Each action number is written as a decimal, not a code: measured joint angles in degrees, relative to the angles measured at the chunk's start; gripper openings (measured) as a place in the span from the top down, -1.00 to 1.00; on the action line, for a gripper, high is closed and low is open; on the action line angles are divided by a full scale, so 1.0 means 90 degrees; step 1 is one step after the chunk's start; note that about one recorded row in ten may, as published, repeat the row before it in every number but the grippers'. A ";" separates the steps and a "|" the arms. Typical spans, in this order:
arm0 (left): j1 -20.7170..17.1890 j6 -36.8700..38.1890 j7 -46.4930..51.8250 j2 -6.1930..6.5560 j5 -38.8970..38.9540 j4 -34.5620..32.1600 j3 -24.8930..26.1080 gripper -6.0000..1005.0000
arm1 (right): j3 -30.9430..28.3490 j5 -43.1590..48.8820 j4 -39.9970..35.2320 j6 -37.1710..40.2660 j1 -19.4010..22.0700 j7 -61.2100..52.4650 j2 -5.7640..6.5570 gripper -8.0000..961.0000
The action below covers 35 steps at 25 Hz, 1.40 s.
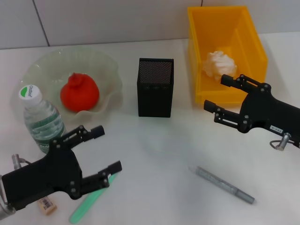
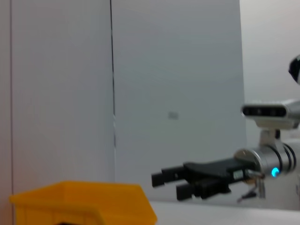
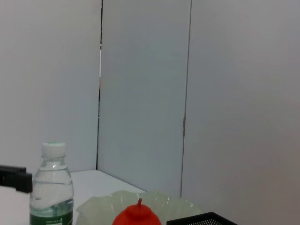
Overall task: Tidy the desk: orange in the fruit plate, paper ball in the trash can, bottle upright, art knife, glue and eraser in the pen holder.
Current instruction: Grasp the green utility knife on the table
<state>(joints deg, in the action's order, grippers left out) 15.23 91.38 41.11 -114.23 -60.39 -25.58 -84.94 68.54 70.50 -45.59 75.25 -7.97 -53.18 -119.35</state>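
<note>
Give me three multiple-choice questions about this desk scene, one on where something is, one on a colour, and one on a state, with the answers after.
1. Where is the orange?
A. in the fruit plate
B. in the trash can
C. beside the pen holder

2. What colour is the trash can?
A. black
B. yellow-orange
C. pale green

3. How does the bottle stand?
A. on its side
B. upside down
C. upright

Answers:
1. A, the orange sits inside the ruffled glass dish.
2. B, the bin holding the paper ball is bright yellow-orange.
3. C, its white cap points up beside the plate.
</note>
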 joint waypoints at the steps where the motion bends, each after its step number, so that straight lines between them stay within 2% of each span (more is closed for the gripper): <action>1: -0.0045 -0.0163 0.0248 0.0033 -0.0284 -0.0233 0.0061 -0.60 | -0.0005 0.0002 0.0025 -0.0006 -0.0021 0.0000 0.0000 -0.60; 3: -0.0067 -0.0274 0.0444 0.0055 -0.0511 -0.0389 0.0137 -0.60 | -0.0014 0.0004 0.0074 -0.0010 -0.0050 0.0000 0.0004 -0.60; 4: -0.0090 -0.0388 0.0886 0.0075 -0.1034 -0.0682 0.0468 -0.60 | -0.0019 0.0005 0.0095 -0.0012 -0.0067 0.0000 0.0005 -0.60; 5: -0.0090 -0.0388 0.0886 0.0075 -0.1034 -0.0682 0.0468 -0.60 | -0.0019 0.0005 0.0095 -0.0012 -0.0067 0.0000 0.0005 -0.60; 8: -0.0171 -0.0414 0.1493 0.0060 -0.2041 -0.1230 0.1161 -0.60 | -0.0019 0.0006 0.0100 -0.0012 -0.0062 0.0000 0.0006 -0.60; 9: -0.0258 -0.0392 0.1742 0.0012 -0.2541 -0.1593 0.1513 -0.60 | -0.0019 0.0006 0.0103 -0.0012 -0.0049 0.0000 0.0008 -0.60; 10: -0.0258 -0.0392 0.1742 0.0012 -0.2541 -0.1593 0.1513 -0.60 | -0.0019 0.0006 0.0103 -0.0012 -0.0049 0.0000 0.0008 -0.60; 11: -0.0318 -0.0378 0.1881 -0.0023 -0.2788 -0.1811 0.1678 -0.60 | -0.0018 0.0005 0.0106 -0.0013 -0.0045 0.0000 0.0008 -0.60; 12: -0.0441 -0.0369 0.2249 -0.0095 -0.3248 -0.2328 0.1920 -0.60 | -0.0019 -0.0004 0.0111 -0.0038 -0.0042 0.0000 0.0009 -0.60; 13: -0.0441 -0.0369 0.2249 -0.0095 -0.3248 -0.2328 0.1920 -0.60 | -0.0019 -0.0004 0.0111 -0.0038 -0.0042 0.0000 0.0009 -0.60; 14: -0.0547 -0.0362 0.2731 -0.0162 -0.3689 -0.2897 0.2072 -0.60 | -0.0018 -0.0014 0.0119 -0.0068 -0.0042 0.0000 0.0008 -0.60; 16: -0.0584 -0.0358 0.2965 -0.0188 -0.3862 -0.3124 0.2109 -0.60 | -0.0018 -0.0019 0.0134 -0.0076 -0.0045 0.0000 0.0007 -0.60; 17: -0.0655 -0.0336 0.3411 -0.0266 -0.4241 -0.3644 0.2144 -0.60 | -0.0018 -0.0026 0.0177 -0.0081 -0.0066 0.0000 0.0004 -0.60; 18: -0.0655 -0.0336 0.3411 -0.0266 -0.4241 -0.3644 0.2144 -0.60 | -0.0018 -0.0026 0.0177 -0.0081 -0.0066 0.0000 0.0004 -0.60; 19: -0.0730 -0.0316 0.3854 -0.0356 -0.4607 -0.4125 0.2146 -0.60 | -0.0018 -0.0032 0.0221 -0.0083 -0.0088 0.0000 0.0003 -0.60; 20: -0.0730 -0.0316 0.3854 -0.0356 -0.4607 -0.4125 0.2146 -0.60 | -0.0018 -0.0032 0.0221 -0.0083 -0.0088 0.0000 0.0003 -0.60; 21: -0.0785 -0.0303 0.4227 -0.0427 -0.4929 -0.4563 0.2128 -0.60 | -0.0019 -0.0034 0.0240 -0.0087 -0.0096 0.0000 0.0002 -0.60; 23: -0.0785 -0.0303 0.4227 -0.0427 -0.4929 -0.4563 0.2128 -0.60 | -0.0023 -0.0035 0.0261 -0.0107 -0.0109 0.0000 0.0001 -0.60; 24: -0.0822 -0.0292 0.4653 -0.0467 -0.5204 -0.4931 0.2068 -0.60 | -0.0029 -0.0036 0.0270 -0.0139 -0.0121 0.0004 0.0001 -0.60; 28: -0.0829 -0.0244 0.4959 -0.0471 -0.5305 -0.5134 0.1999 -0.60 | -0.0078 -0.0036 0.0276 -0.0158 -0.0125 0.0098 0.0006 -0.60; 29: -0.0795 0.0063 0.5547 -0.0471 -0.5365 -0.5640 0.1867 -0.60 | -0.0097 -0.0037 0.0316 -0.0156 -0.0127 0.0277 0.0004 -0.60; 35: -0.0761 0.0086 0.6262 -0.0478 -0.5844 -0.6027 0.1563 -0.60 | -0.0192 -0.0045 0.0523 -0.0049 -0.0152 0.0836 -0.0016 -0.60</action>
<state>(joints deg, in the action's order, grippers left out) 8.39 92.15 97.47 -118.53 -112.99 -79.83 -70.88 66.82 70.09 -40.89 74.81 -9.34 -45.66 -119.50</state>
